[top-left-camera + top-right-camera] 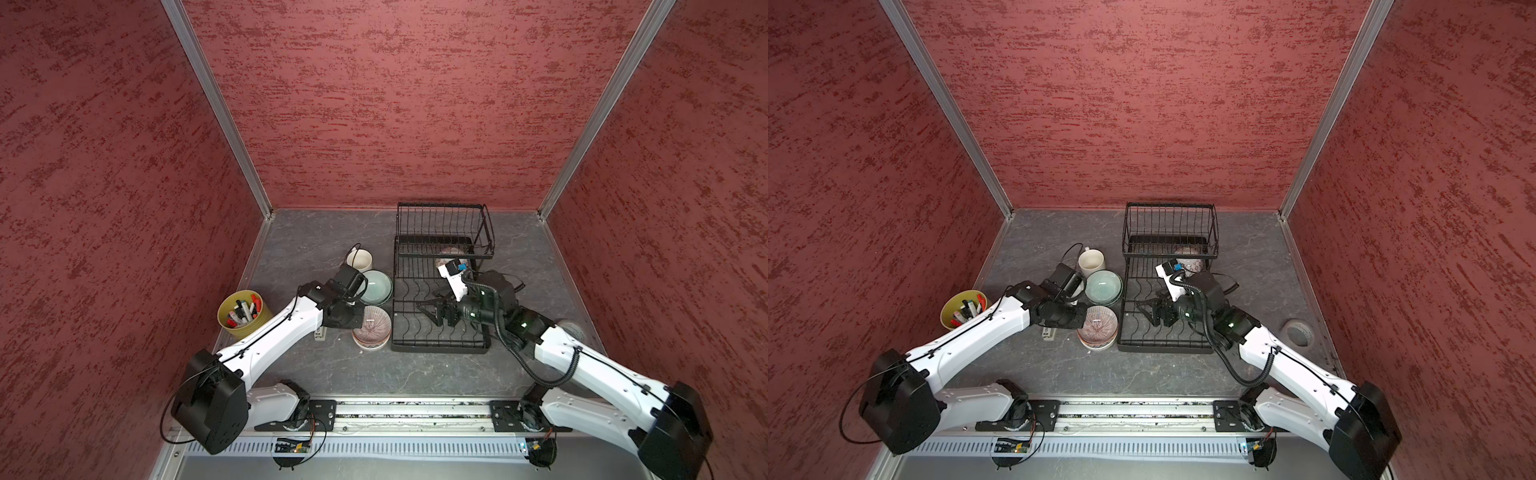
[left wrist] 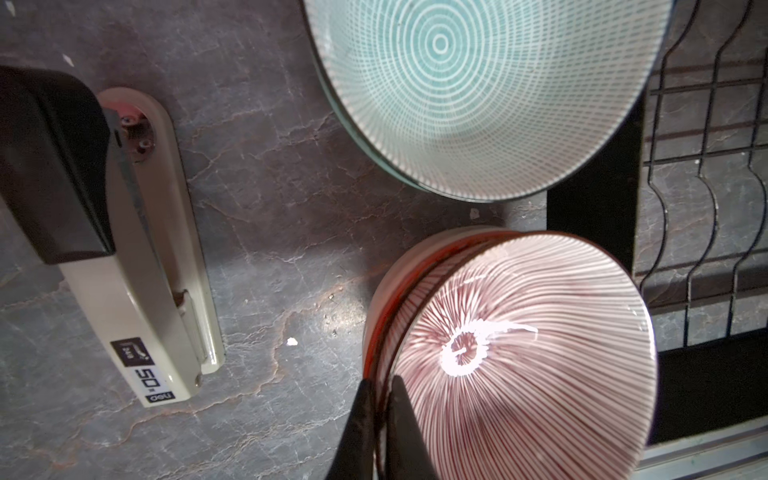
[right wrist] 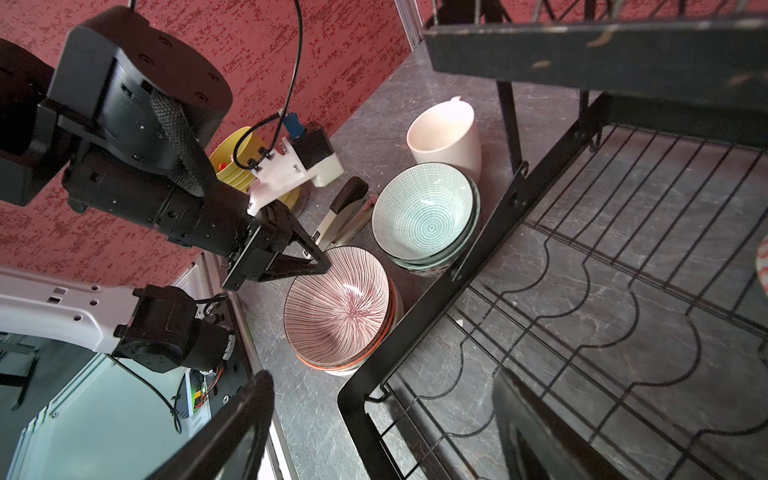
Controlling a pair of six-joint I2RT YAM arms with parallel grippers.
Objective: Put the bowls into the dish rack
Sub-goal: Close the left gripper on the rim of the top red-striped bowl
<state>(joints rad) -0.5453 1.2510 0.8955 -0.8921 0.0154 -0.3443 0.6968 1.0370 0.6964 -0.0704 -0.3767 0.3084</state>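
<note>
Here the left gripper [image 2: 381, 386] is clamped on the left rim of the pink-striped bowl [image 2: 519, 353], top of a stack just left of the dish rack [image 1: 440, 347], at its near corner. The pale green bowls [image 2: 457, 83] sit just beyond. The right gripper [image 1: 427, 306] hangs spread and empty over the rack's lower tier. The stapler [image 2: 137, 249] left of the bowls reads "50" (its brand tag seems to say "deli").

Just left of dish rack [image 1: 440, 347]: front bowl stack [image 1: 372, 328], rear bowl stack [image 1: 376, 287], mug [image 1: 360, 259] rearmost; stapler [image 1: 320, 333], marker pot [image 1: 244, 313] farther left.
</note>
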